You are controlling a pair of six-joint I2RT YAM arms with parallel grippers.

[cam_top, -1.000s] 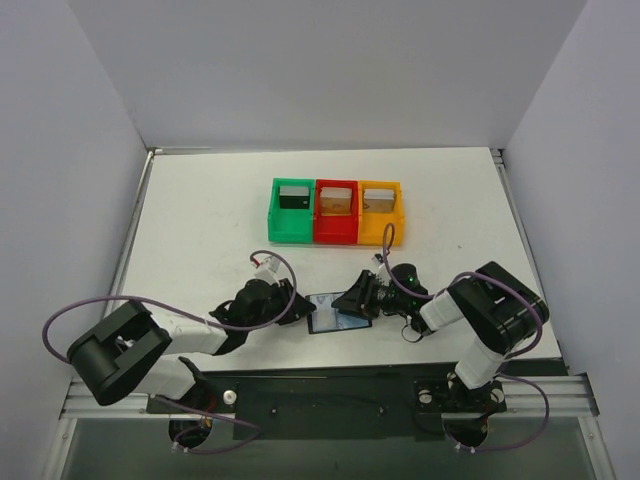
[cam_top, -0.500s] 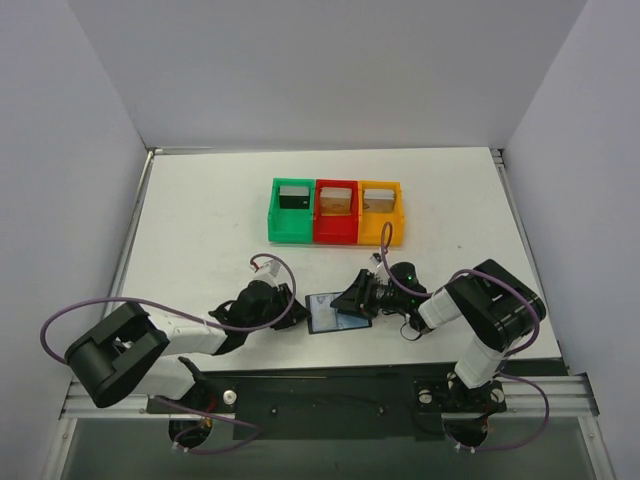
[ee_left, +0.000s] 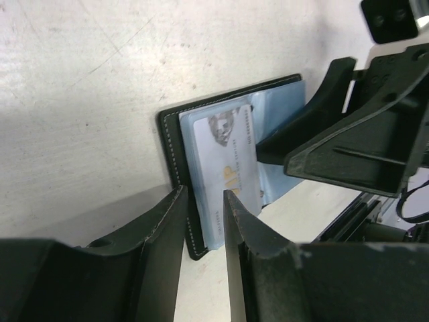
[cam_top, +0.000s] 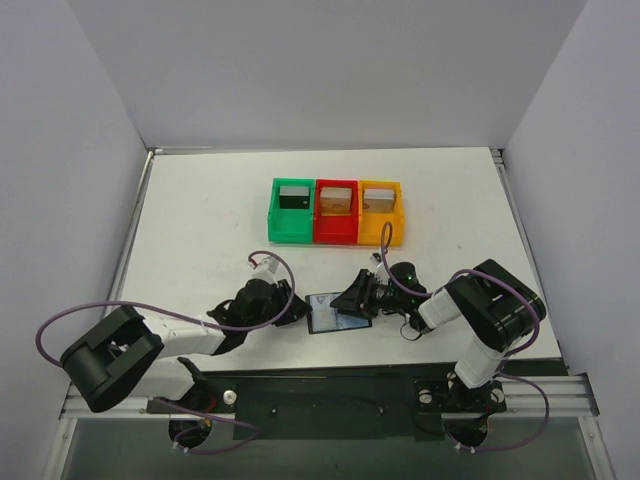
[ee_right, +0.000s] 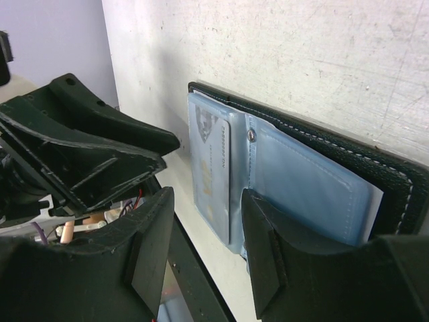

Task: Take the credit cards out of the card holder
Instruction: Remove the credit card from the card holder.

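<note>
Card holder (cam_top: 331, 315) lies open and flat on the bench (cam_top: 200, 220) at the near edge, between the 2 grippers. A pale blue card (ee_left: 221, 168) sits in its inner pocket, beside the stud (ee_right: 251, 135).

Left gripper (ee_left: 203, 198): jaws a narrow slit apart, holder's stitched edge showing in the slit; contact can't be told.

Right gripper (ee_right: 206, 201): jaws part open over the card side, nothing clamped.

Row of 3 bins (cam_top: 336, 237) - side by side, farther back.
</note>
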